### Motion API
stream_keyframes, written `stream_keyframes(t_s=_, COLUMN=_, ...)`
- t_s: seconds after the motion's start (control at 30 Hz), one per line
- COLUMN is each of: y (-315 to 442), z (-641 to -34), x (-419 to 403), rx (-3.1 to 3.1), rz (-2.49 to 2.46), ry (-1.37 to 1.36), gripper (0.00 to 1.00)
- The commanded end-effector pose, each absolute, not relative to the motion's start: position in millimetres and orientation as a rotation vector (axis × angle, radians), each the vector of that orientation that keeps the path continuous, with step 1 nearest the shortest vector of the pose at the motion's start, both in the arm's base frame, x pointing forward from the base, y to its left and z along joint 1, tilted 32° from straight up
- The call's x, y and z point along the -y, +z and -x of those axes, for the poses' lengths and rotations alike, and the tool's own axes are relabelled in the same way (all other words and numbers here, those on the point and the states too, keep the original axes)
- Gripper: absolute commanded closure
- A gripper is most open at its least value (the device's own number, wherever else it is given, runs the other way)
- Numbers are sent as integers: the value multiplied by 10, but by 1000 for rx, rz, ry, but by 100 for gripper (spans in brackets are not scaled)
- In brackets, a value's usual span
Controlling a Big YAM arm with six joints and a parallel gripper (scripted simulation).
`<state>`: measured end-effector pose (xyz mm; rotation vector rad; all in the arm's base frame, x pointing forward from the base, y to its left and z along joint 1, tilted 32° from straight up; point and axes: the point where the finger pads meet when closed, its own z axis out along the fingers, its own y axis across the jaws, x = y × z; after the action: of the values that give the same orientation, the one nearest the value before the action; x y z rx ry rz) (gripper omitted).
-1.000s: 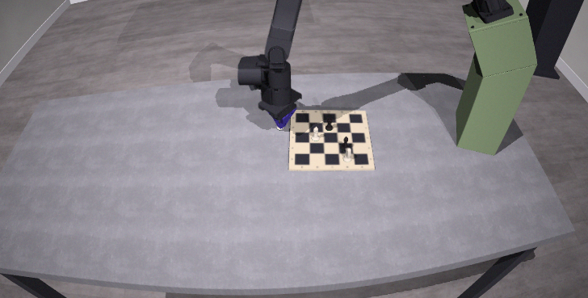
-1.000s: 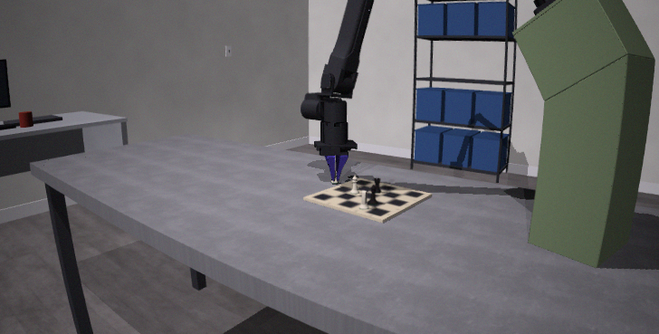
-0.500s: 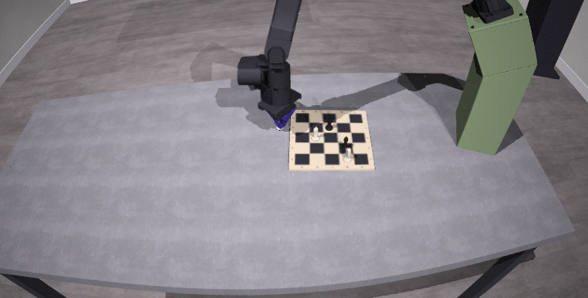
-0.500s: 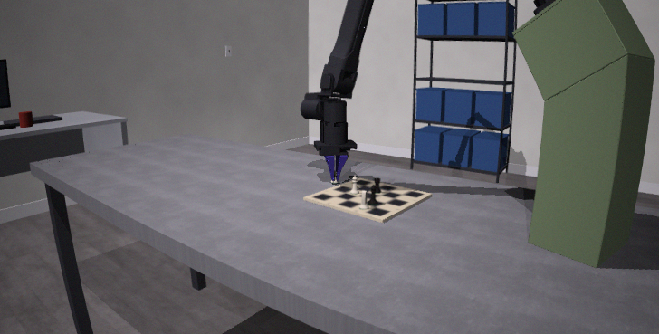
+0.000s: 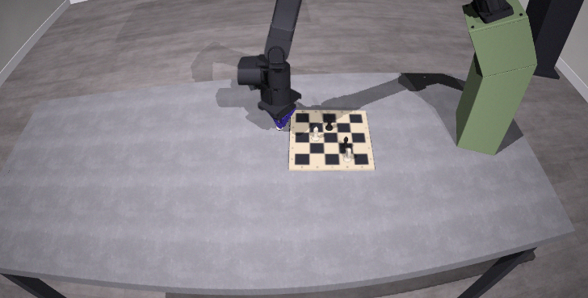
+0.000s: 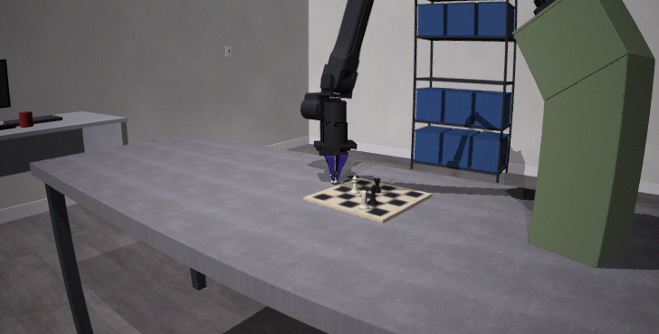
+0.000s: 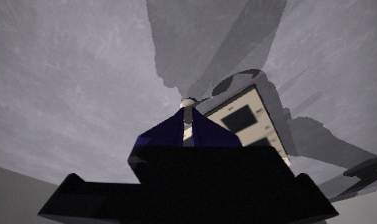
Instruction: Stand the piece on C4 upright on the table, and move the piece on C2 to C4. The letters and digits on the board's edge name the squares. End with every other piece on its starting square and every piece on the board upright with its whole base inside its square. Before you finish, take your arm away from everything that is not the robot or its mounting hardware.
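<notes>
The gripper [image 6: 336,179] pinches a white piece [image 7: 188,103], low over the table [image 5: 123,164] just beside the board [image 5: 331,166]'s corner, so standing it there looks nearly done, the C2-to-C4 move remaining

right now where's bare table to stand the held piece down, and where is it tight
Bare table lies left of the chessboard, where the gripper holds a white piece just off the board's corner, and in front of the board too. It is tight between the board and the green pedestal, and among the board's four pieces.
</notes>
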<state>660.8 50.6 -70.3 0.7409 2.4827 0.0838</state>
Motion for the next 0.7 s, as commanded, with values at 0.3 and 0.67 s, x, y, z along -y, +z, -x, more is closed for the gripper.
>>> stream_keyframes(t_s=0.3, y=-540, z=-6730, x=-426, rx=-2446, rz=-737, ry=97, gripper=100)
stream_keyframes(t_s=0.67, y=-538, z=-6749, x=-436, rx=-2449, rz=-731, ry=94, gripper=100)
